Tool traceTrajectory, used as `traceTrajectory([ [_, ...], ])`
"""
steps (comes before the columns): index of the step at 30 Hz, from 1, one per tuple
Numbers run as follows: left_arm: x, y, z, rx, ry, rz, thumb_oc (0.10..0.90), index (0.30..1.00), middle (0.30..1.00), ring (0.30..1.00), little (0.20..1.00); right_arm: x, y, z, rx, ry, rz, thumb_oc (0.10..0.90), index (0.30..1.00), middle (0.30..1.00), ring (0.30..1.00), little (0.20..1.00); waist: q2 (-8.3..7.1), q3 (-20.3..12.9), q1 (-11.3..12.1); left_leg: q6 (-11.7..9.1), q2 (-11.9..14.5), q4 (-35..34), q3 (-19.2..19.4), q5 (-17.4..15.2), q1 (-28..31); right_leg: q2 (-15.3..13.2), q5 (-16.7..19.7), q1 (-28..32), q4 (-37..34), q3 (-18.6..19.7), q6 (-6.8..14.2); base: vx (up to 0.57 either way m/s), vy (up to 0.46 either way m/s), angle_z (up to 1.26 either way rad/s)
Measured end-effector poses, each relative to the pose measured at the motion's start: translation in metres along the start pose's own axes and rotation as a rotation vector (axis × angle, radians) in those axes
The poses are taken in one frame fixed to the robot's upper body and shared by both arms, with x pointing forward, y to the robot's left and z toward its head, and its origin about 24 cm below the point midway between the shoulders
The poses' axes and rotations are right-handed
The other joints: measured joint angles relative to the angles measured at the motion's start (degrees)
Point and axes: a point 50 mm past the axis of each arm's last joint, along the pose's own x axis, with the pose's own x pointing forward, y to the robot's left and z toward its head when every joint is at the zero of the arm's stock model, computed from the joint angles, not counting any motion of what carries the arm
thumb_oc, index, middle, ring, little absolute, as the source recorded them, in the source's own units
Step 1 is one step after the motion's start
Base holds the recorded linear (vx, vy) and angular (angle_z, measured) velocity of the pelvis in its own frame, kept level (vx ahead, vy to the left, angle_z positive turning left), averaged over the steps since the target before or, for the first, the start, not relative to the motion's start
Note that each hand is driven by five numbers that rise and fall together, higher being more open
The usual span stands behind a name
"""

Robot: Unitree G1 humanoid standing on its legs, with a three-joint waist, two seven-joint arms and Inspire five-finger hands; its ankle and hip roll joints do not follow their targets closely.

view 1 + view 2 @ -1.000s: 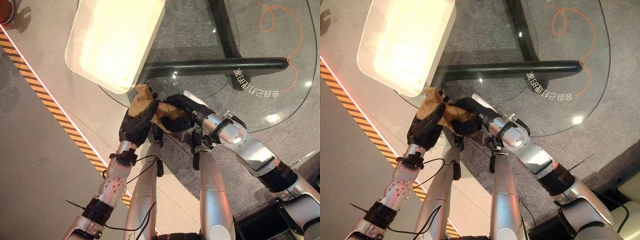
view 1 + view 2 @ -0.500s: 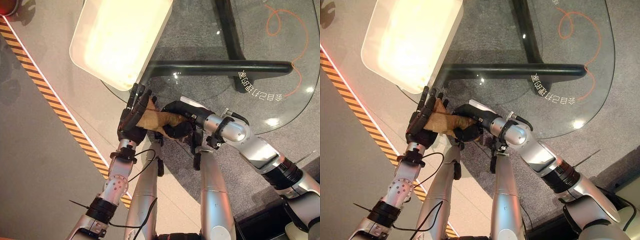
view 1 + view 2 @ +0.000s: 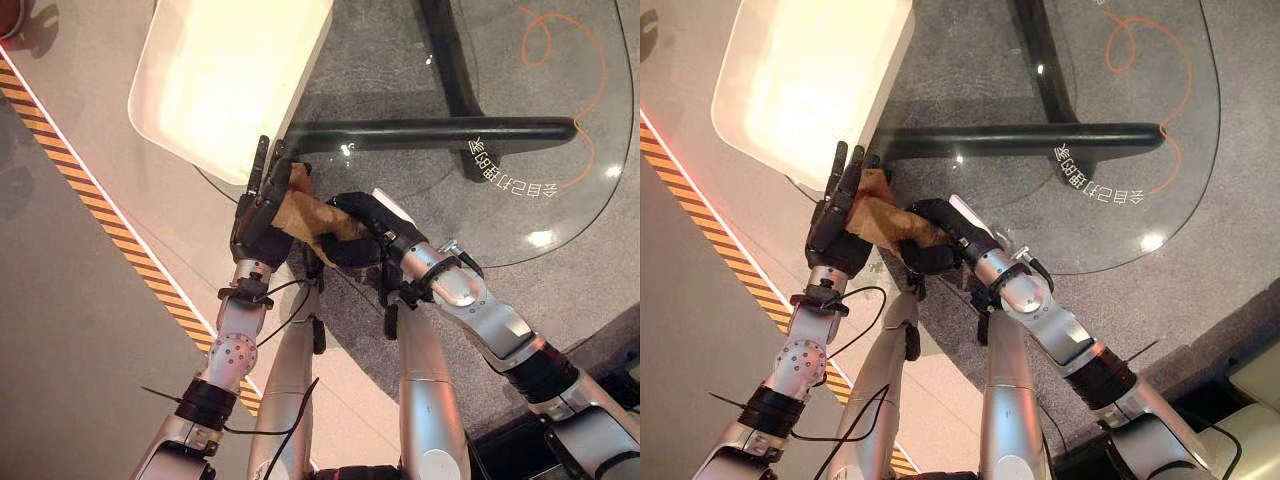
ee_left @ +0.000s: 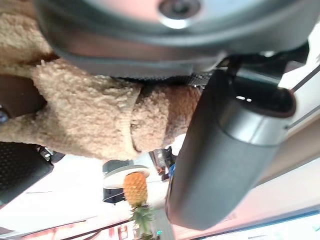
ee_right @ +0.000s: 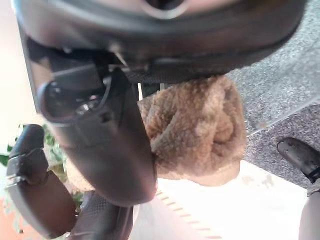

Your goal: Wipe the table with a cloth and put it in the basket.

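We hold the tan fleecy cloth [image 3: 312, 214] between both hands at the near edge of the glass tabletop [image 3: 560, 215]. Our right hand [image 3: 362, 232] curls round it, taking its weight, while our left hand [image 3: 258, 205] lies against it with straight fingers, just below the white basket [image 3: 160, 125], its likely destination.
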Motion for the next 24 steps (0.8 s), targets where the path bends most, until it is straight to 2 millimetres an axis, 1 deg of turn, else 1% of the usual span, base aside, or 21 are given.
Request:
traceTrajectory([
  [3, -0.0004, 0.0001, 0.0000, 0.014, 0.003, -0.002, 0.800, 0.900, 0.900, 0.900, 0.900, -0.0009, 0.0003, -0.0008, 0.003, 0.001, -0.001, 0.100, 0.300, 0.300, 0.300, 0.200, 0.00, 0.0, 0.0, 0.0, 0.0, -0.3, 0.1, 0.0, 0.0, 0.0, 0.0, -0.1, -0.1, 0.1, 0.0, 0.00, 0.000, 0.00],
  [5, -0.0008, -0.0004, 0.0013, 0.088, 0.013, -0.014, 0.800, 0.900, 0.900, 0.900, 0.900, -0.0012, 0.0010, -0.0016, 0.003, 0.003, -0.001, 0.100, 0.300, 0.300, 0.300, 0.200, 0.00, 0.0, 0.2, 0.2, 0.0, -0.9, 0.2, 0.3, 0.1, 0.0, 0.0, -0.3, -0.4, 0.3, 0.0, 0.00, 0.037, -0.02],
  [6, -0.0008, -0.0004, 0.0013, 0.088, 0.013, -0.014, 0.800, 0.900, 0.900, 0.900, 0.900, -0.0012, 0.0010, -0.0016, 0.003, 0.003, -0.001, 0.100, 0.300, 0.300, 0.300, 0.200, 0.00, 0.0, 0.2, 0.2, 0.0, -0.9, 0.2, 0.3, 0.1, 0.0, 0.0, -0.3, -0.4, 0.3, 0.0, 0.01, 0.038, -0.03],
  [7, -0.0003, -0.0013, 0.0045, 0.190, 0.030, -0.032, 0.800, 0.900, 0.900, 0.900, 0.900, -0.0013, 0.0014, -0.0021, 0.002, 0.005, -0.010, 0.100, 0.300, 0.300, 0.300, 0.200, 0.01, 0.0, 0.2, 0.1, 0.0, -0.9, 0.3, 0.4, 0.1, 0.0, 0.0, -0.3, -0.5, 0.4, 0.0, 0.00, 0.000, 0.00],
  [8, 0.0002, -0.0018, 0.0058, 0.234, 0.038, -0.039, 0.800, 0.900, 0.900, 0.900, 0.900, -0.0013, 0.0015, -0.0022, 0.000, 0.005, -0.015, 0.100, 0.300, 0.300, 0.300, 0.200, 0.01, 0.0, 0.2, 0.1, 0.0, -0.9, 0.3, 0.4, 0.1, 0.0, 0.0, -0.3, -0.4, 0.5, 0.0, 0.02, 0.037, -0.03],
  [10, 0.0028, -0.0048, 0.0072, 0.392, 0.071, -0.058, 0.800, 0.900, 0.900, 0.900, 0.900, -0.0014, 0.0021, -0.0030, -0.003, 0.009, -0.036, 0.100, 0.300, 0.300, 0.300, 0.200, 0.01, 0.0, 0.5, 0.1, -0.1, -0.9, 0.5, 0.4, 0.3, 0.0, 0.0, -0.3, -0.3, 0.8, 0.0, 0.01, 0.012, -0.02],
  [13, 0.0045, -0.0064, 0.0072, 0.499, 0.087, -0.061, 0.800, 0.900, 0.900, 0.900, 0.900, -0.0014, 0.0013, -0.0032, -0.003, 0.010, -0.062, 0.100, 0.300, 0.300, 0.300, 0.200, 0.01, 0.0, 0.5, 0.1, -0.1, -0.8, 0.6, 0.4, 0.4, 0.0, 0.0, -0.3, -0.2, 1.0, 0.1, 0.00, 0.010, -0.01],
  [24, 0.0066, -0.0078, 0.0017, 0.696, 0.137, -0.058, 0.800, 0.900, 0.900, 0.900, 0.900, -0.0032, -0.0003, -0.0073, -0.012, 0.036, -0.126, 0.100, 0.300, 0.300, 0.300, 0.200, 0.02, 0.0, 0.6, 0.0, 0.1, -0.7, 1.0, 0.5, 0.5, 0.1, 0.0, -0.3, -0.1, 1.1, 0.1, 0.00, 0.000, 0.00],
])
